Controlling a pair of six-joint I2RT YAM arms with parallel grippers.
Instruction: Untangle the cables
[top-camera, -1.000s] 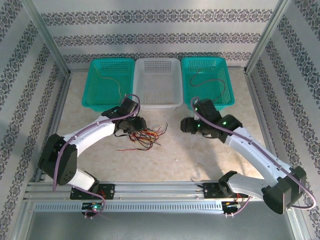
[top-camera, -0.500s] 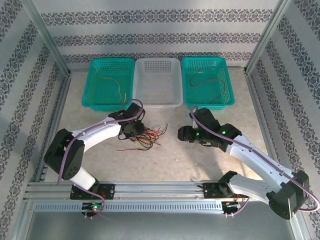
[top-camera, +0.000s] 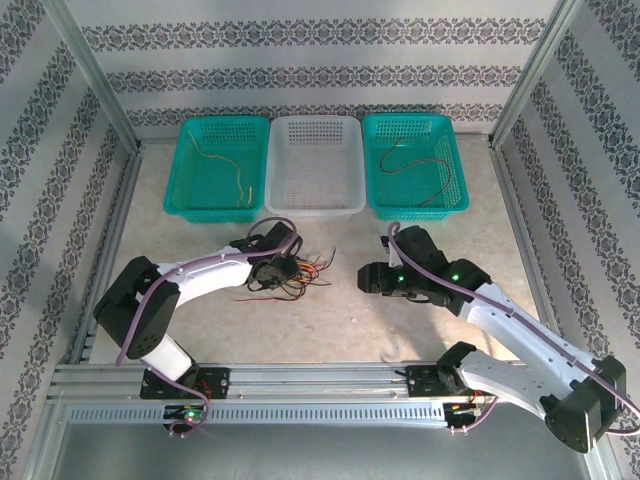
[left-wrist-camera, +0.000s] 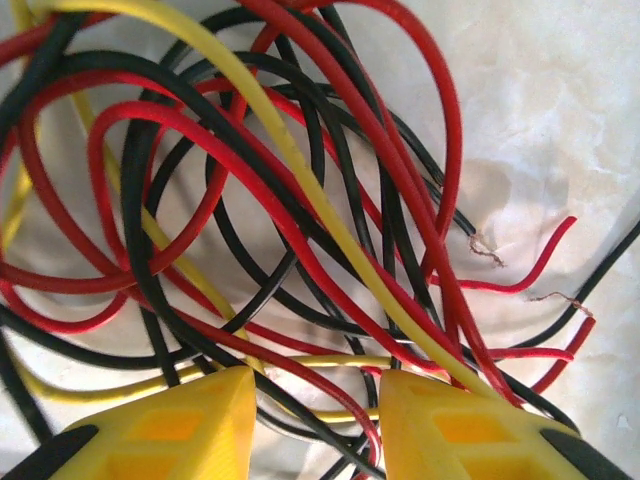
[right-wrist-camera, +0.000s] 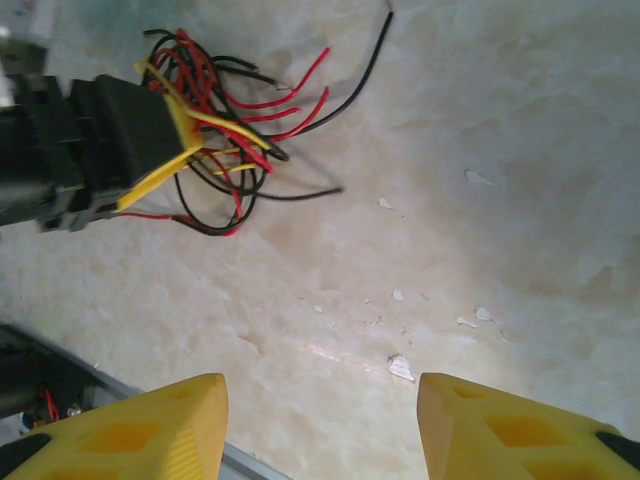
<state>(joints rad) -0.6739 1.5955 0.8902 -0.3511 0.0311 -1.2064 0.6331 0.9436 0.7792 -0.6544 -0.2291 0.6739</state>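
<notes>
We hold the left gripper (left-wrist-camera: 315, 390) parted with cables (left-wrist-camera: 330, 225) between its jaws, to pinch one strand; the right gripper (right-wrist-camera: 322, 390) hangs wide, empty.

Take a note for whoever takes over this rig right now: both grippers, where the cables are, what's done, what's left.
Left gripper: open, down in the cable tangle, strands running between its parted jaws.
Right gripper: open, empty, over the table to the right of the tangle.
Done: a yellowish strand lies in the left teal basket, and dark strands lie in the right teal basket.
Left: the red, black and yellow strands in the tangle need separating.
</notes>
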